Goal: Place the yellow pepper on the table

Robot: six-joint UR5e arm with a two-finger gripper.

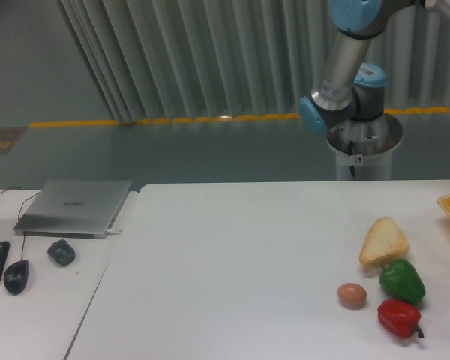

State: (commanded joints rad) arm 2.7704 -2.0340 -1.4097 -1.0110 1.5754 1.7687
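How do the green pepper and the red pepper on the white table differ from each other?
The green pepper lies farther from the camera, beside the bread wedge; the red pepper lies nearer, close to the table edge. A dark stem shows on the red one, a smaller one on the green. Both are glossy, lumpy and similar in size.

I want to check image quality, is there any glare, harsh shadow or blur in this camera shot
Fixed camera: lighting soft and even; the red pepper, green pepper and egg cast only faint shadows on the table; mild glare on the peppers; overall slightly soft; the tool is out of frame.
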